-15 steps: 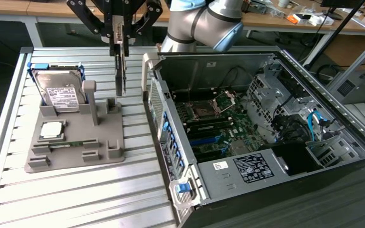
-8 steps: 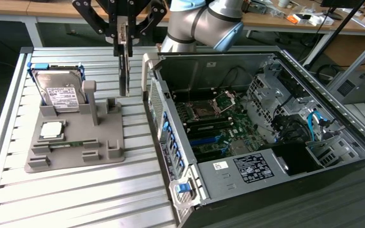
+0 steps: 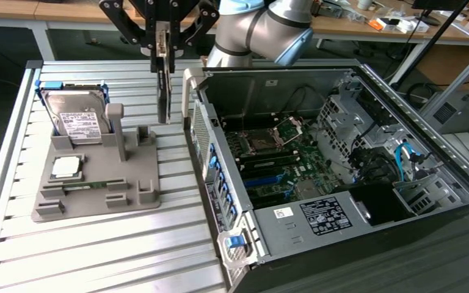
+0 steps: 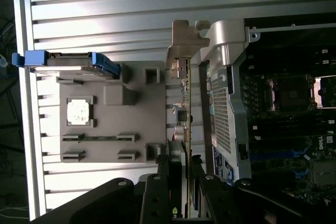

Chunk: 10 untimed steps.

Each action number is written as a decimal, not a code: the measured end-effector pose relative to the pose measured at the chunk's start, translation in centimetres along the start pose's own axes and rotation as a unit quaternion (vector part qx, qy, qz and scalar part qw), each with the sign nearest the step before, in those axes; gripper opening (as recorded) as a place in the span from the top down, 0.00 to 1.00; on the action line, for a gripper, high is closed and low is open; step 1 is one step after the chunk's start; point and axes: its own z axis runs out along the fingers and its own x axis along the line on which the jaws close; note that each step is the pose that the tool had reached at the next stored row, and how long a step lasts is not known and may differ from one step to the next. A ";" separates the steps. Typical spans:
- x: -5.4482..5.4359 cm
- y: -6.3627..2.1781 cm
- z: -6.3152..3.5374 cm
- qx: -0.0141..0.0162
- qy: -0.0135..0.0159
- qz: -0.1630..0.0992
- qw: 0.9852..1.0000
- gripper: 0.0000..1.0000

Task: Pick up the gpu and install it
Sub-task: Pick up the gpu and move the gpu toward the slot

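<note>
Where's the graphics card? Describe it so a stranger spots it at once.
Find the open computer case; beside its wall the gripper holds the graphics card. It hangs edge-on, thin and dark, unlike the boxy hard drive standing in the grey holder.

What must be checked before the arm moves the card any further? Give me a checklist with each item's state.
1. Gripper clamped on the graphics card: ok.
2. Card hanging upright, edge-on: ok.
3. Card clear of the grey holder: ok, it is in the air, apart from it.
4. Card over the open computer case: not ok, it hangs outside the case wall, between holder and case.
5. Free slot on the motherboard: ok.
6. Hard drive standing in the holder: ok.
</note>
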 end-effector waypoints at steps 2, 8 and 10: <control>-0.2 0.01 0.01 0.000 0.000 0.000 1.000 0.73; -0.5 0.04 0.04 0.000 0.001 0.000 1.000 0.73; -0.6 0.04 0.05 0.000 0.001 0.000 1.000 0.73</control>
